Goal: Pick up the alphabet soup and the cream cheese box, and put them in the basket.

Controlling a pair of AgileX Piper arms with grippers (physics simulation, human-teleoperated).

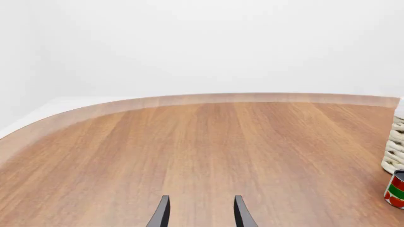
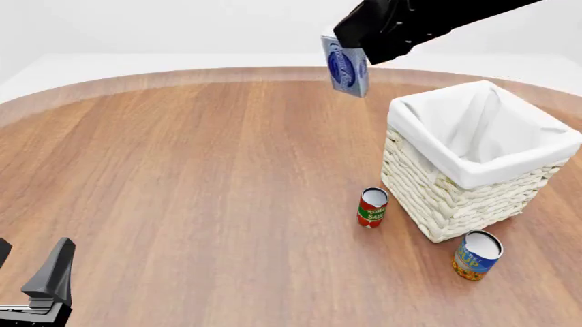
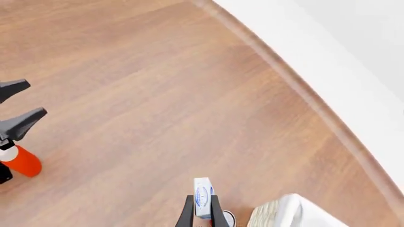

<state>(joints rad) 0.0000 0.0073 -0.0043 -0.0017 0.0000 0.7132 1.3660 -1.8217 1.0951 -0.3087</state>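
My right gripper [image 2: 358,56] hangs high over the table, shut on the cream cheese box [image 2: 345,67], a pale blue-white box with a dark blue oval. The box is in the air to the left of the basket [image 2: 454,204] and above its rim. In the right wrist view the cream cheese box [image 3: 203,196] stands on edge between the fingers, with the basket [image 3: 287,213] beside it. The alphabet soup [image 2: 476,255] stands upright on the table by the basket's near corner. My left gripper [image 2: 32,264] rests low at the near left, open and empty, its fingers [image 1: 161,213] spread.
A red-and-green can [image 2: 372,207] stands upright just left of the basket's near wall, and the red-and-green can [image 1: 396,189] also shows at the left wrist view's edge beside the wicker wall [image 1: 394,146]. The wooden table [image 2: 182,170] has a curved far edge.
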